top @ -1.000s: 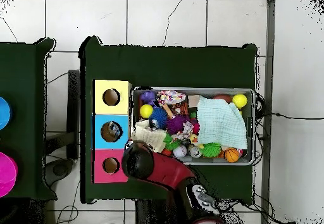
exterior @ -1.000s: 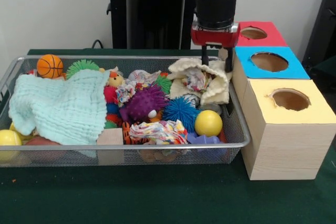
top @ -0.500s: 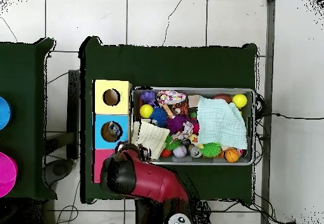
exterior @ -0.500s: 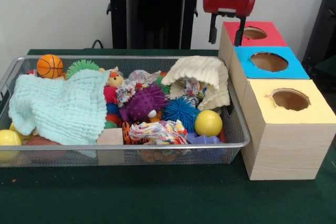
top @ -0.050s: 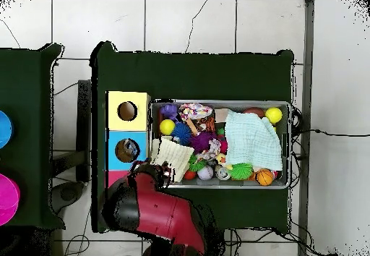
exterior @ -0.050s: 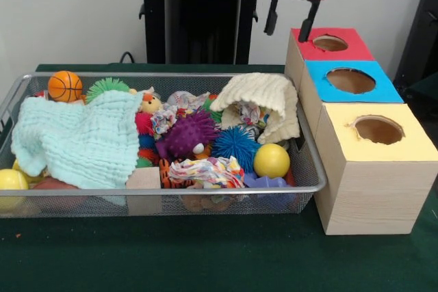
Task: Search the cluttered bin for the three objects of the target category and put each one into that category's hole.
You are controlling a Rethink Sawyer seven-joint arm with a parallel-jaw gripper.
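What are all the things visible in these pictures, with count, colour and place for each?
Wire bin: one, silver mesh, on a green table.
Tables: two, dark green.
Sorting boxes: three in a row beside the bin, red top, blue top, yellow top, each with a round hole.
Cloths: light green at one end of the bin, cream at the end by the boxes.
Spiky balls: purple, blue, green.
Yellow balls: two, and.
Basketball: one, orange, in the bin's far corner.
Gripper: red and black, open, empty, raised beside the red-topped box.
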